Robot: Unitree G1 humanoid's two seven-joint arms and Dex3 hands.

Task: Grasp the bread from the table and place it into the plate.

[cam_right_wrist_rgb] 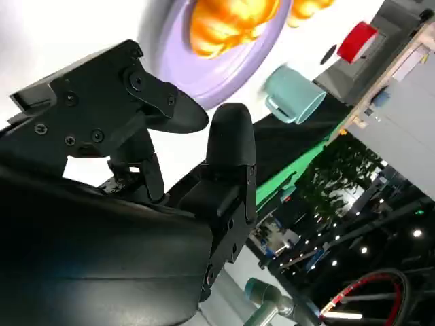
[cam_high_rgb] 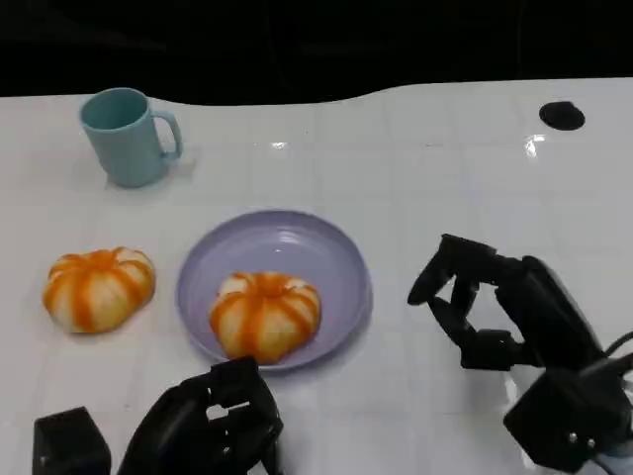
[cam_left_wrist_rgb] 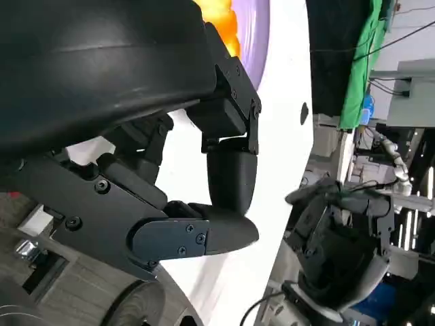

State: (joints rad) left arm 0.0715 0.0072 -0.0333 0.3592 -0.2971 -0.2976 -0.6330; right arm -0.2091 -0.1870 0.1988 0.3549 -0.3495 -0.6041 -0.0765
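One orange-and-white striped bread [cam_high_rgb: 265, 314] lies in the lavender plate [cam_high_rgb: 297, 242] at the table's middle, toward the plate's near side; it also appears as bread [cam_right_wrist_rgb: 228, 24] on the plate [cam_right_wrist_rgb: 224, 71] and as an orange edge of bread [cam_left_wrist_rgb: 221, 20]. A second bread [cam_high_rgb: 98, 287] rests on the table left of the plate. My left hand [cam_high_rgb: 208, 426] sits low at the near edge, just in front of the plate, fingers curled, holding nothing. My right hand [cam_high_rgb: 480, 302] hovers right of the plate, fingers closed and empty; the left wrist view also catches this right hand [cam_left_wrist_rgb: 333, 238].
A light teal mug [cam_high_rgb: 127, 136] stands at the back left, also seen as the mug [cam_right_wrist_rgb: 292, 95]. A black round spot [cam_high_rgb: 562, 115] marks the table's far right. The white table [cam_high_rgb: 445, 178] ends at a dark back edge.
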